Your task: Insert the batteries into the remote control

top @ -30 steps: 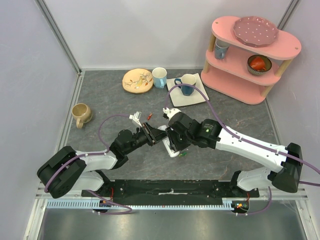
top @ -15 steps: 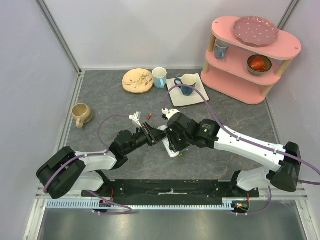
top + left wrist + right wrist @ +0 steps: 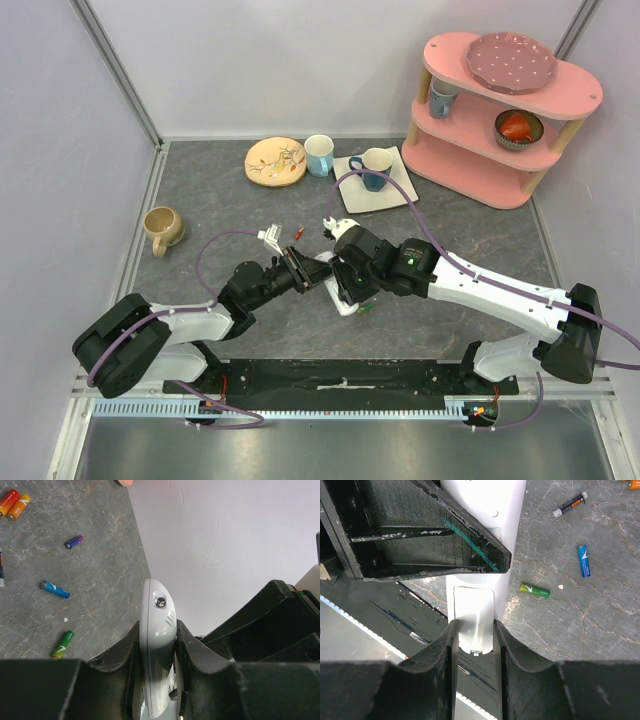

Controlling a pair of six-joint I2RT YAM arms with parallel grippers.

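Note:
The remote control [image 3: 156, 630] is a slim white bar seen edge-on, with my left gripper [image 3: 157, 625] shut on it. In the top view the remote control [image 3: 343, 298] is held over the middle of the table between both grippers. My right gripper [image 3: 474, 622] is shut on a small white cover piece [image 3: 474, 610] that lies against the remote control [image 3: 512, 500]. The left gripper's black finger [image 3: 435, 535] crosses above it. Several batteries lie loose on the table: green [image 3: 535, 590], blue [image 3: 583, 560], dark with an orange end [image 3: 569, 504], purple [image 3: 74, 541] and a red-orange pair [image 3: 14, 504].
A pink three-tier shelf [image 3: 505, 110] stands at the back right with a plate and bowls. A tan mug [image 3: 162, 228] sits at the left. A patterned plate [image 3: 275, 161], a light blue cup [image 3: 319, 154] and a blue cup on a white mat [image 3: 373, 168] line the back.
Both grippers and the remote control have stayed in place. Both grips look the same as before.

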